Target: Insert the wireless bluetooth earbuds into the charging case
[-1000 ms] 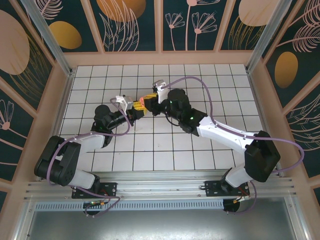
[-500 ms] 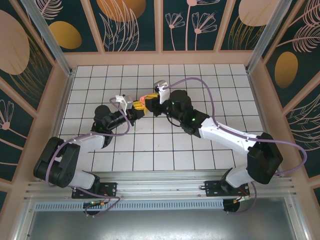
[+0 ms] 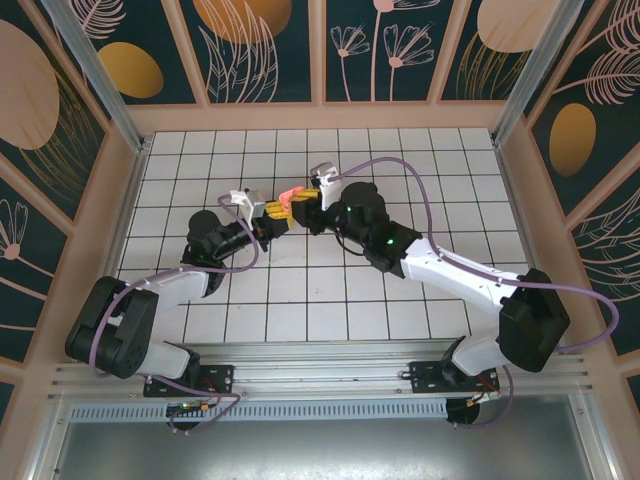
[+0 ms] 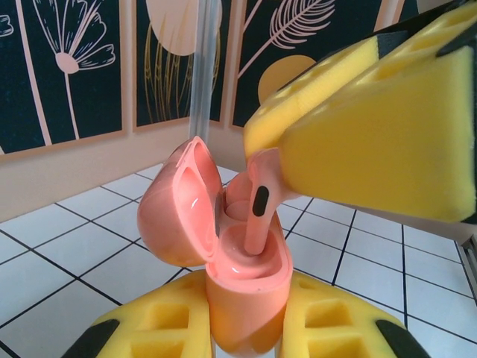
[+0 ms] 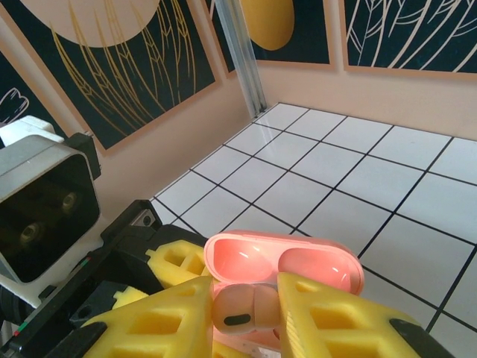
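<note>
The salmon-pink charging case (image 4: 246, 298) stands upright with its lid (image 4: 175, 216) swung open to the left. My left gripper (image 4: 246, 324) is shut on its body between yellow foam pads (image 4: 149, 328). One pale pink earbud (image 4: 257, 212) hangs over the case with its stem reaching down into the well. My right gripper (image 5: 246, 302) is shut on that earbud (image 5: 242, 313) just in front of the open lid (image 5: 283, 265). From above, the case (image 3: 290, 195) shows as a pink spot where the left gripper (image 3: 275, 215) and right gripper (image 3: 305, 205) meet.
White tiled floor (image 3: 420, 290) lies all around the two arms, with patterned walls on three sides. The left wrist's camera housing (image 5: 45, 201) sits close to the left of the right gripper. A purple cable (image 3: 400, 165) arcs over the right arm.
The right arm has edged a little to the right and toward the near side, with the earbud. The left arm has stayed still, holding the case.
</note>
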You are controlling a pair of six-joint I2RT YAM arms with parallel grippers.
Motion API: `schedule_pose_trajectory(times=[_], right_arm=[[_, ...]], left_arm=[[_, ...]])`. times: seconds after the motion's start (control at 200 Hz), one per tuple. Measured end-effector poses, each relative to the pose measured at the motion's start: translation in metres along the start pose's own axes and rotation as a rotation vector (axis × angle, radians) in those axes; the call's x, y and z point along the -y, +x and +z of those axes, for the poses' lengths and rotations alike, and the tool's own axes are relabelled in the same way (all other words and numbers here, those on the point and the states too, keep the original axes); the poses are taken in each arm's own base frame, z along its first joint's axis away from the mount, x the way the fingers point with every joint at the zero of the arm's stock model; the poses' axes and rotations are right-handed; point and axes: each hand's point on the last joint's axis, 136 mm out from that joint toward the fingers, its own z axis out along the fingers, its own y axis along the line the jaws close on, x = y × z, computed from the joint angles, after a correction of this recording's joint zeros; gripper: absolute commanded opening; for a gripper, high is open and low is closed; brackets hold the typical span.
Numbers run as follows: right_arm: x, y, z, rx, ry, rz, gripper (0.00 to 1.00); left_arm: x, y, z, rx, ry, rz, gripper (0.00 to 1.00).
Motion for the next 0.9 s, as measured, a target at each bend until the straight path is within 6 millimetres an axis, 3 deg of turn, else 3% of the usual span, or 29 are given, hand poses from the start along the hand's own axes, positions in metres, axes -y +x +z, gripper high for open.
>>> schedule_pose_trajectory(times=[0.686,0.901], right_arm=[[-0.004,0.009,-0.002,-0.045,-0.009,0.002,0.48],[0.018,0.012,-0.015,-0.092,0.044,0.115,0.48]], left_arm=[[-0.006,-0.005,-0.002,0.009,-0.047,0.029,0.06],[-0.016,-0.007,-0.001,0.011,-0.097,0.023,0.05]])
